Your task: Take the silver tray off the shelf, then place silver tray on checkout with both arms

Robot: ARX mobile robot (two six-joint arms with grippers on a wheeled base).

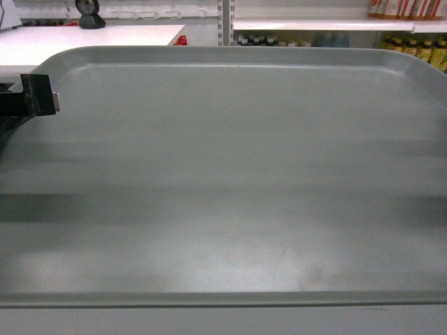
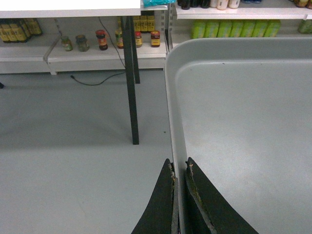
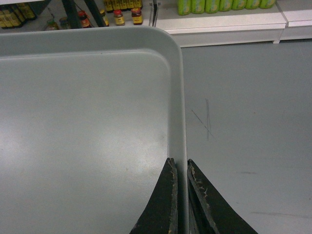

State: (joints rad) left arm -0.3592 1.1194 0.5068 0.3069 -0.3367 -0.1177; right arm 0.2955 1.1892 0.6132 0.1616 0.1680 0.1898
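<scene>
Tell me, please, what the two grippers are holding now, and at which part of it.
Both hold the silver tray. The left gripper is shut on its left rim, the right gripper on its right rim, one finger inside, one outside.

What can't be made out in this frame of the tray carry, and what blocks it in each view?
- Head view: the silver tray fills the frame, hiding the right gripper and most of the checkout.
- Head view: shelf bottles are too small to read.
- Left wrist view: the left gripper is cut off by the bottom edge.
- Right wrist view: the right gripper likewise.
</scene>
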